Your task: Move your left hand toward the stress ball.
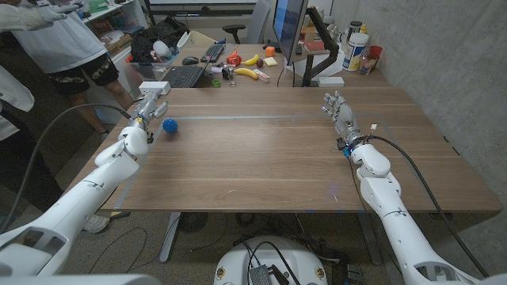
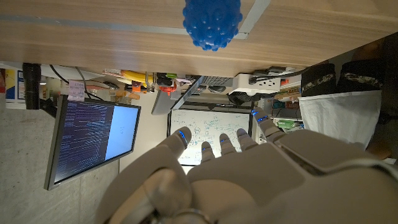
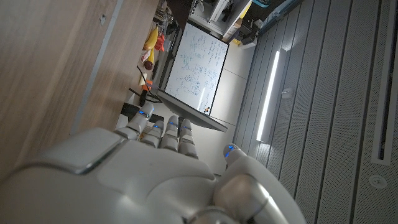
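Your left hand [image 1: 147, 111] stands near the bench's [image 1: 261, 158] left edge, fingers spread and holding nothing. The ball [image 1: 169, 125], blue and knobbly, sits on the bench just beside that hand, toward the bench's middle and slightly nearer you than the fingertips. In the left wrist view the ball [image 2: 212, 22] lies out past the fingers [image 2: 228, 144] with a clear gap between them, so there is no contact yet. That gap is what the coming move turns on: I judge you need a short sideways sweep inward, toward the robot's right, with a little pull back, not a reach forward. The ball is round, so it has no long axis to line up with; any approach angle should serve, though a nudge could set it rolling.

Your right hand [image 1: 338, 112] stands well apart on the far right side of the bench, also released with fingers apart, and is much the farther of the two from the ball. Leave it where it is.

As for writing, a whiteboard [image 2: 205, 140] behind the bench carries handwritten marks and a monitor [image 2: 93, 143] shows lines of text, but both are too small to read. No brand or label is legible on the ball or the hands.
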